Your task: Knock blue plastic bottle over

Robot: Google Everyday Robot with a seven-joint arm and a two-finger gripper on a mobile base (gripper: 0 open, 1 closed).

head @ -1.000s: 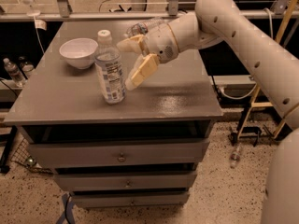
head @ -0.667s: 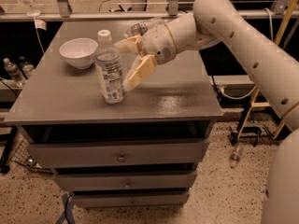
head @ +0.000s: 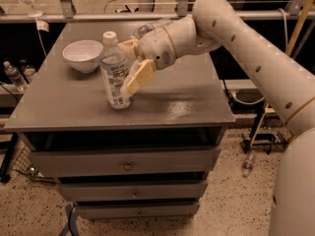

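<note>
The blue plastic bottle [head: 115,75], clear with a white cap and a white-and-blue label, stands upright on the grey cabinet top [head: 167,102], left of centre. My gripper [head: 132,63] is open just to the bottle's right, at label height. Its near finger [head: 139,76] rests against the bottle's right side. The far finger [head: 129,45] sits behind the bottle's shoulder. The bottle is between the fingers.
A white bowl [head: 83,54] stands just behind and left of the bottle. A smaller clear bottle [head: 151,27] lies behind my wrist. Two bottles [head: 17,74] stand on a low shelf at far left. Drawers are below the cabinet's front edge.
My gripper has moved left, closing the gap to the bottle, and the near finger now touches its side. The bottle still stands in the same place.
</note>
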